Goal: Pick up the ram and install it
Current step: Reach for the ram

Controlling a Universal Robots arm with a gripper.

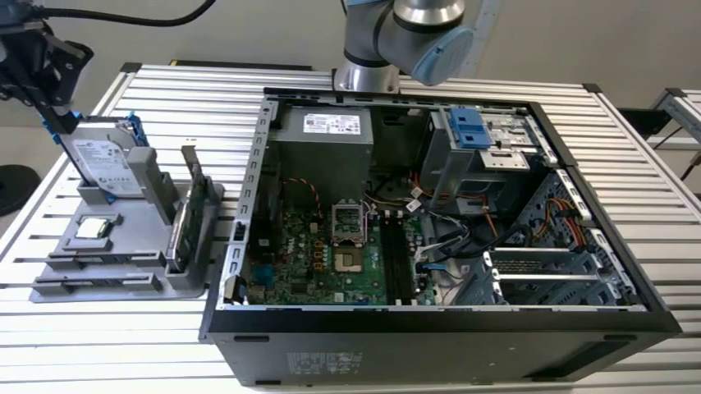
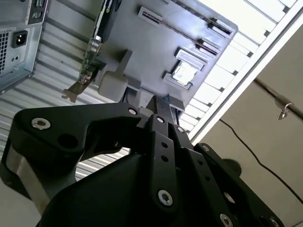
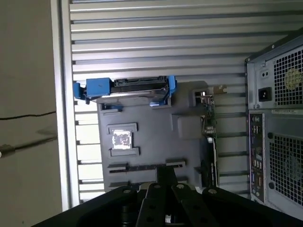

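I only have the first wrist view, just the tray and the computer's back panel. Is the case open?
Observer: Yes, in the exterior view the computer case lies open, motherboard exposed.
Operator: Where's the gripper?
Observer: The gripper, shut on nothing, sits high at the exterior view's far left, by the gray tray, apart from the case.
Operator: What's on the board?
Observer: Long black memory slots just to the exterior view's right of the processor socket.

We see the arm [image 1: 422,29] as a silver-grey tube with rounded joints and a light-blue cap [image 1: 447,51]. A black cable [image 1: 131,17] leads to the gripper [image 1: 49,103]. In both wrist views the gripper [image 2: 158,113] [image 3: 165,177] is matte black, built of angular links dotted with silver screws [image 2: 40,124].
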